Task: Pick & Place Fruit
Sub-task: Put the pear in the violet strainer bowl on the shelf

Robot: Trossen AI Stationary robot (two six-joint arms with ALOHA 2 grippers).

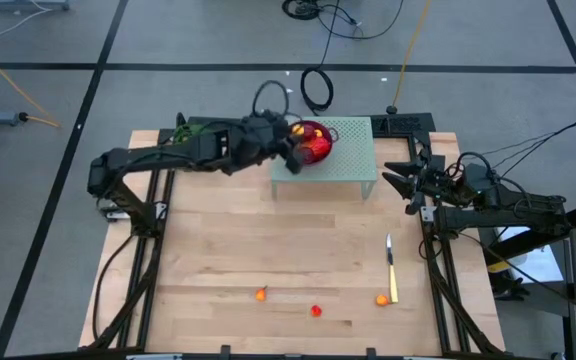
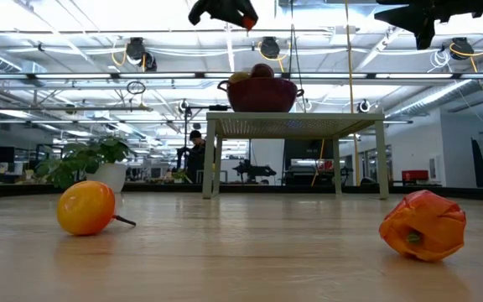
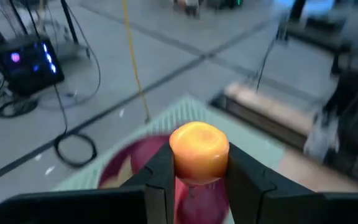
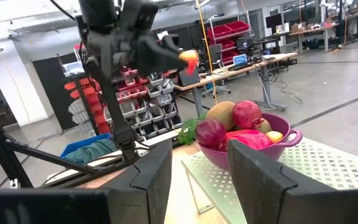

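A dark pink bowl holding several fruits, red and brown-green among them, stands on a small pale green perforated stand at the table's far side. My left gripper hangs high over the bowl's left rim, shut on a small orange fruit. Three small fruits lie on the wooden table near its front edge: an orange one, a red one and another orange one. My right gripper waits at the table's right side, open, with nothing between its fingers. My left gripper pinches the small orange fruit by its two opposite sides, between the free ends of its two fingers. The fingers come from the table's left, slanting a little downward. The fruit is lifted clear, high above the bowl.
A slim knife lies on the table's right half, beside the right orange fruit. A leafy green potted plant stands at the far left, behind my left arm. The middle of the wooden table is bare.
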